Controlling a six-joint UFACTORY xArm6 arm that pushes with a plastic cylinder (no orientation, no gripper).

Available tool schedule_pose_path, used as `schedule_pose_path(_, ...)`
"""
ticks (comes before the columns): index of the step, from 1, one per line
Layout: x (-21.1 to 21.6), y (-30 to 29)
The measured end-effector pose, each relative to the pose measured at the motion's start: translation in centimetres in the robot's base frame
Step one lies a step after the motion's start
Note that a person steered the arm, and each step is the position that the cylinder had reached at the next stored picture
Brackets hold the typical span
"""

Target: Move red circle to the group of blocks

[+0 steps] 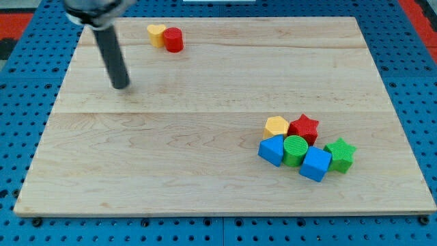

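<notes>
A pale wooden surface (pixel 205 137) fills the frame, sitting on a blue pegboard. In the upper left, a dark rod slants down from the arm; the tip (pixel 121 87) rests on bare wood. There is no claw on this arm, so nothing is spread or pinched.

Right of the tip, near the top edge, a yellow heart block (pixel 156 33) touches the red circle (pixel 173 39), which lies on the heart's right side, well apart from the tip.

Far off in the lower right sits the group: a yellow hexagon (pixel 276 126), a red star (pixel 304 128), a blue triangle (pixel 272 149), a green circle (pixel 295 149), a blue cube (pixel 315 164) and a green star (pixel 340 154), all packed together.

The red circle looks light, rigid and smooth-sided, so it will likely slide easily but may roll off a glancing push. Contact on its upper-left face seems best, though the heart crowds that side. The top edge is close; open wood stretches diagonally toward the group.
</notes>
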State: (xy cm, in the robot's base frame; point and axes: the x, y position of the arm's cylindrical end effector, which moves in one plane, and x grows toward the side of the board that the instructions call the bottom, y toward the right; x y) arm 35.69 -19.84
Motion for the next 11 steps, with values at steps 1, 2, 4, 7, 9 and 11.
schedule_pose_path(1, -7.5, -0.9)
schedule_pose_path(2, -14.7, 0.6)
schedule_pose_path(4, -10.6, 10.9)
schedule_pose_path(7, 1.1, 18.0)
schedule_pose_path(9, 9.5, 24.8)
schedule_pose_path(11, 12.1, 24.8)
